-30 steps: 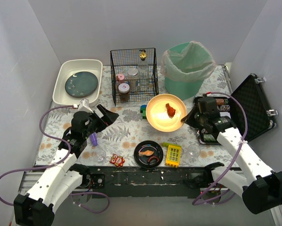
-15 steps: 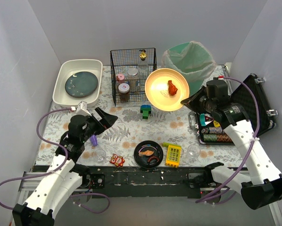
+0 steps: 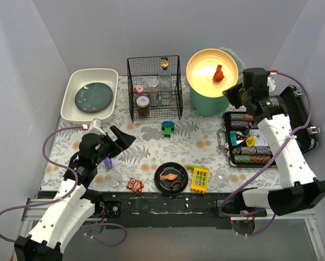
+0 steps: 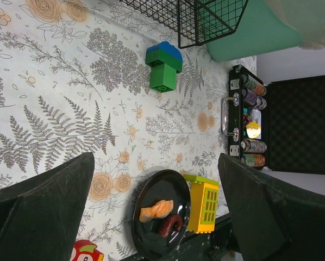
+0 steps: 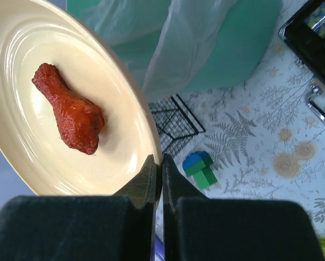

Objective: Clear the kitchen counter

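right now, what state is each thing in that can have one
left fingers: wide open, empty
green bin: bag-lined, top open
cream plate: held in the air by the green bin
drumstick: lying on the cream plate
right fingers: shut on the cream plate rim
poker chip case: lid open

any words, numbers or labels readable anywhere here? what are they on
No text reads clearly in any view.
jars in the wire basket: any labels too small to read.
chips in the black case: markings blurred.
yellow disc in that case: a faint mark, unreadable.
cream plate: plain, no print seen.
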You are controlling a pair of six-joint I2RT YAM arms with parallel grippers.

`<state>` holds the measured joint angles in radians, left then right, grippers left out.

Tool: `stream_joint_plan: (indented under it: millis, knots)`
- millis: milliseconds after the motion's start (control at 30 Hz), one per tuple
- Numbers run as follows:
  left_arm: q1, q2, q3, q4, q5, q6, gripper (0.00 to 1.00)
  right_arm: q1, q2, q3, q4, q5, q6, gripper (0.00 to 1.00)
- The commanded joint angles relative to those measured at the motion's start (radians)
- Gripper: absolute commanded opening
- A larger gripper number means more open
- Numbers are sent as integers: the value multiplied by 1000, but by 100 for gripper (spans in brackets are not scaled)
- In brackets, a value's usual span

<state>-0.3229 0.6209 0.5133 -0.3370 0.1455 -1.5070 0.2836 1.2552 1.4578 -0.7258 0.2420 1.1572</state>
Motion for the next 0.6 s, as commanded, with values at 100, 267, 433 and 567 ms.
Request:
stream_joint_plan:
  millis: [100,267,433,567]
  knots:
    - [-4,10,16,-10,20,4,98,-118,122,170,12,118,95,1]
    - [-2,17,14,-8,23,8,98,-152,219,246,52,166,58,1]
    - [-4,25,10,-5,26,17,98,-153,329,331,98,246,-62,1]
    - [-2,37,8,-4,29,21,98,-153,385,363,179,293,-154,1]
